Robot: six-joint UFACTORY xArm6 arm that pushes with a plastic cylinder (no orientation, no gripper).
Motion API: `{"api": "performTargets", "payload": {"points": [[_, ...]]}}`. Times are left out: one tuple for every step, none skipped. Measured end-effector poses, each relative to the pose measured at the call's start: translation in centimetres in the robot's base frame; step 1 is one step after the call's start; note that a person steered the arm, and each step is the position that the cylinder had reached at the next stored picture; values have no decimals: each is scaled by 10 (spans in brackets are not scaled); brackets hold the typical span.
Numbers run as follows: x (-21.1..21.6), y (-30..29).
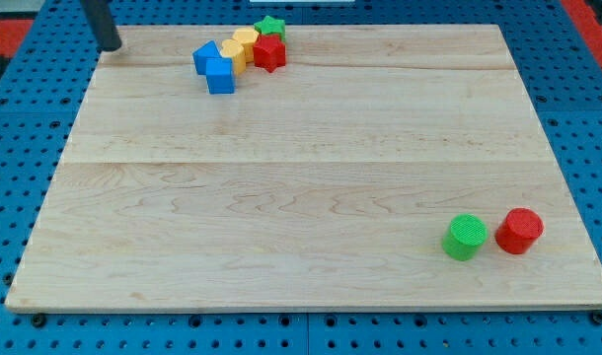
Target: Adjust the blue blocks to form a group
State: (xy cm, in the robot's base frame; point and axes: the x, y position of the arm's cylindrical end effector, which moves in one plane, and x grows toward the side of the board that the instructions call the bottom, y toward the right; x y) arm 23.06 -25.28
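Note:
Two blue blocks sit touching near the view's top, left of centre: a blue triangular block (pixel 206 56) and a blue cube (pixel 220 76) just below it. My tip (pixel 111 45) is at the board's top left corner, well to the left of the blue blocks and apart from them. The dark rod runs up out of the view.
Against the blue blocks' right side lie two yellow blocks (pixel 240 46), a red star (pixel 268 52) and a green star (pixel 271 28). A green cylinder (pixel 465 238) and a red cylinder (pixel 520 231) stand at the bottom right. The wooden board (pixel 301 197) rests on a blue pegboard table.

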Motion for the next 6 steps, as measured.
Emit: {"api": "performTargets", "payload": {"points": [[33, 50], [63, 97], [65, 123], [65, 124], [67, 126], [60, 65]]}}
